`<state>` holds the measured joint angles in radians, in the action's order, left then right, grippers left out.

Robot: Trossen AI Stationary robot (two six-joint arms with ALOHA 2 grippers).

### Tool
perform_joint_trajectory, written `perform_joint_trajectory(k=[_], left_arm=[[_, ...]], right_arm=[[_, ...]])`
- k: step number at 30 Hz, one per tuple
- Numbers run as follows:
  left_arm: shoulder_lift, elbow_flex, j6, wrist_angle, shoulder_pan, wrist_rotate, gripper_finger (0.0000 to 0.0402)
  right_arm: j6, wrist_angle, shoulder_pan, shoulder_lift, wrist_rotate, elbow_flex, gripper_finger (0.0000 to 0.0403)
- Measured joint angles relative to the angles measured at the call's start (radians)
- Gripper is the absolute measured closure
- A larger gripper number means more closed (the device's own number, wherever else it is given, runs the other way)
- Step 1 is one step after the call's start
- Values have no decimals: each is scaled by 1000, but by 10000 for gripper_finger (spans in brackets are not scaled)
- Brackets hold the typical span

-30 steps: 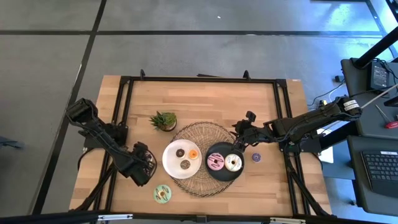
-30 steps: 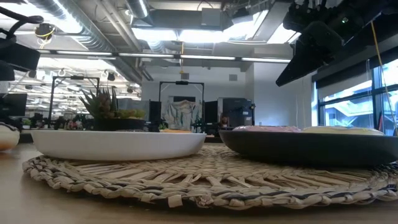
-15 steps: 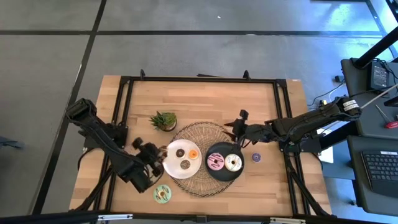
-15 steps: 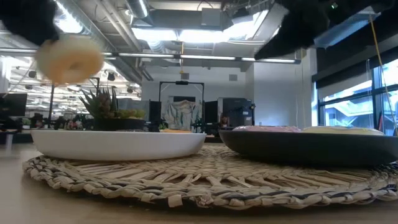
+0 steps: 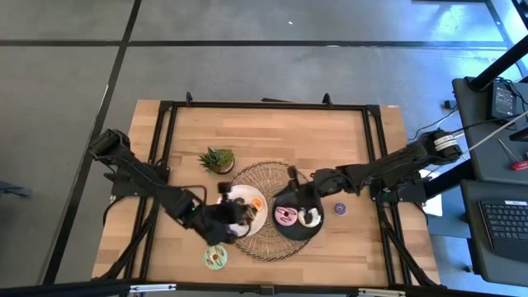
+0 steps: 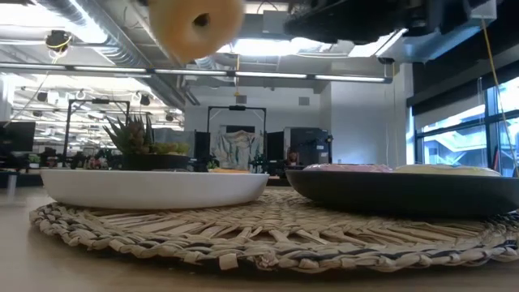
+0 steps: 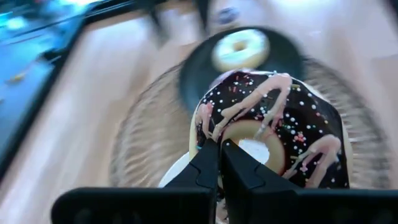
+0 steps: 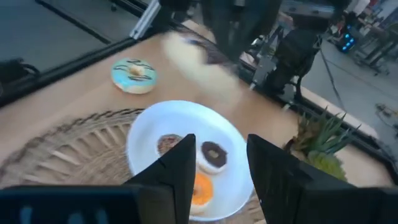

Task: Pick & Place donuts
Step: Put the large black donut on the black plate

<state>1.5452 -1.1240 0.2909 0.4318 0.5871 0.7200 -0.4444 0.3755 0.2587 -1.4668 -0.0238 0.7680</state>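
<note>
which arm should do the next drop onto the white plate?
Left. The left gripper is shut on the chocolate donut and sits over the white plate. The right gripper is open and empty, above the black plate.

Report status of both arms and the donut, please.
Left gripper shut on chocolate donut, over white plate. Right gripper open, empty, above black plate. Nothing in the way.
</note>
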Motion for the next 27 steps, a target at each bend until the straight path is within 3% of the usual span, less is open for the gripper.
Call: perform_joint_trajectory(k=[4, 10, 16, 27], left_arm=[[0, -1, -121, -75, -64, -174, 399], [0, 3, -146, -54, -132, -281, 399], [7, 3, -205, -69, -146, -325, 399], [8, 3, -203, -76, -143, -327, 399]], right_arm=[[-102, -78, 8, -60, 39, 97, 257], [-142, -198, 9, -142, 197, 242, 257], [-187, -242, 9, -222, 236, 335, 257], [-186, -248, 9, -276, 236, 366, 273]])
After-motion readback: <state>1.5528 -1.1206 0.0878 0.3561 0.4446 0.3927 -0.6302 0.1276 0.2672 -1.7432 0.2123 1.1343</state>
